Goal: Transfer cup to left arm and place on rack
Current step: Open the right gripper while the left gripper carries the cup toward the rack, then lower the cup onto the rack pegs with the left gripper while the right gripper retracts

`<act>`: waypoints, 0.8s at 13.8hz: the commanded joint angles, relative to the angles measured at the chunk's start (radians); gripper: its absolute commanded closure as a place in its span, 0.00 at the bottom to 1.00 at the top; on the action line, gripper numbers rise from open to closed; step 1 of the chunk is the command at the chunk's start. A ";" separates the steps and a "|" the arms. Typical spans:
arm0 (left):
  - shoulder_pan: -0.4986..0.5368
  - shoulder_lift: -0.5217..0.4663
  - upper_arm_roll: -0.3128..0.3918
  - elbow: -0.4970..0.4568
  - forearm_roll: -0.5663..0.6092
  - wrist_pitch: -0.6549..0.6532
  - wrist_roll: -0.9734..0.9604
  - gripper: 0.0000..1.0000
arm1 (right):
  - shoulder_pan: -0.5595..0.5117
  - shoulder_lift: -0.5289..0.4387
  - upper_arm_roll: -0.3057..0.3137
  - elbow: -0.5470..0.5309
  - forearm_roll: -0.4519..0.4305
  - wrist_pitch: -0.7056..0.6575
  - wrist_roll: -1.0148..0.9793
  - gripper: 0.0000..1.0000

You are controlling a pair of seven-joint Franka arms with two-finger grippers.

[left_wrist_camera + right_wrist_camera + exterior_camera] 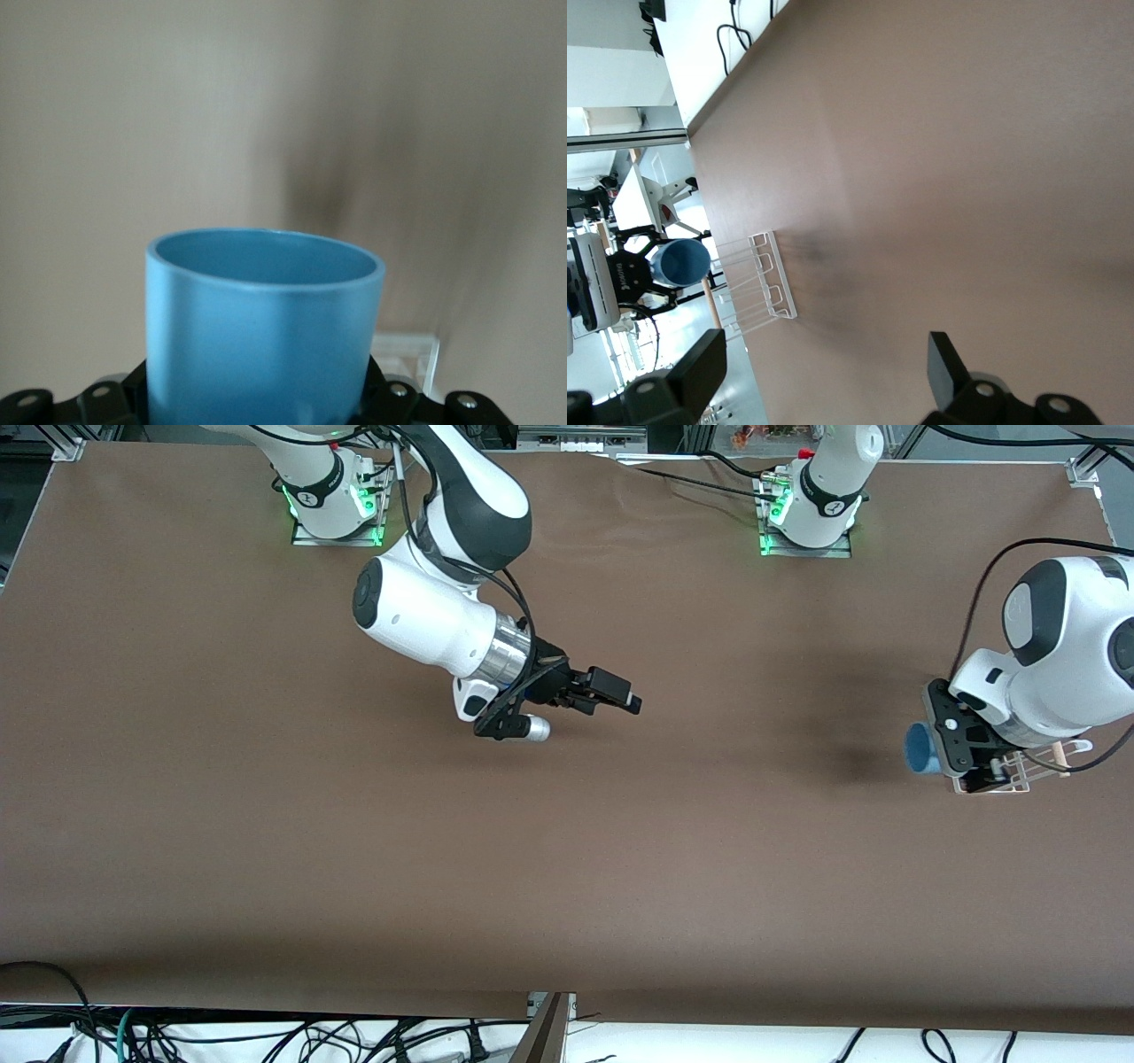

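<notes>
The light-blue cup [920,748] is held sideways in my left gripper [941,748], which is shut on it, at the left arm's end of the table. In the left wrist view the cup [266,328] fills the space between the jaws, its open mouth pointing away from the wrist. The white wire rack [1019,772] stands on the table under that gripper, and a corner of it [412,354] shows past the cup. My right gripper [627,696] hangs open and empty over the middle of the table. Its view also shows the cup [680,259] and the rack [757,288].
The brown table top [567,850] carries nothing else. Both arm bases [332,505] stand along the edge farthest from the front camera. Cables lie past the table's nearest edge.
</notes>
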 commanded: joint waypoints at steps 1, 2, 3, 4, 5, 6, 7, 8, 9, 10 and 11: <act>0.002 -0.007 -0.007 0.010 0.234 -0.014 -0.110 1.00 | -0.001 -0.057 -0.043 -0.041 -0.096 -0.118 -0.013 0.00; 0.002 -0.005 -0.007 0.010 0.356 -0.016 -0.148 1.00 | -0.001 -0.071 -0.052 -0.041 -0.166 -0.166 -0.010 0.00; 0.011 -0.004 -0.009 -0.002 0.489 -0.016 -0.205 1.00 | -0.001 -0.080 -0.070 -0.041 -0.235 -0.209 -0.009 0.00; 0.031 0.004 -0.009 -0.008 0.589 -0.018 -0.240 1.00 | -0.001 -0.089 -0.089 -0.041 -0.297 -0.264 -0.009 0.00; 0.042 0.012 -0.009 -0.022 0.654 -0.018 -0.251 1.00 | -0.001 -0.100 -0.116 -0.041 -0.349 -0.321 -0.010 0.00; 0.045 0.019 -0.009 -0.034 0.719 -0.019 -0.253 1.00 | -0.001 -0.114 -0.139 -0.041 -0.397 -0.384 -0.012 0.00; 0.054 0.028 -0.009 -0.046 0.798 -0.018 -0.274 1.00 | -0.001 -0.128 -0.165 -0.041 -0.432 -0.445 -0.027 0.00; 0.060 0.039 -0.009 -0.051 0.889 -0.019 -0.319 1.00 | -0.001 -0.145 -0.202 -0.039 -0.457 -0.508 -0.050 0.00; 0.062 0.047 -0.009 -0.071 0.962 -0.022 -0.342 1.00 | -0.001 -0.158 -0.248 -0.039 -0.466 -0.587 -0.091 0.00; 0.061 0.061 -0.009 -0.091 1.032 -0.027 -0.350 1.00 | -0.001 -0.171 -0.311 -0.038 -0.466 -0.669 -0.152 0.00; 0.054 0.067 -0.010 -0.108 1.082 -0.045 -0.366 1.00 | -0.001 -0.184 -0.377 -0.036 -0.465 -0.748 -0.224 0.00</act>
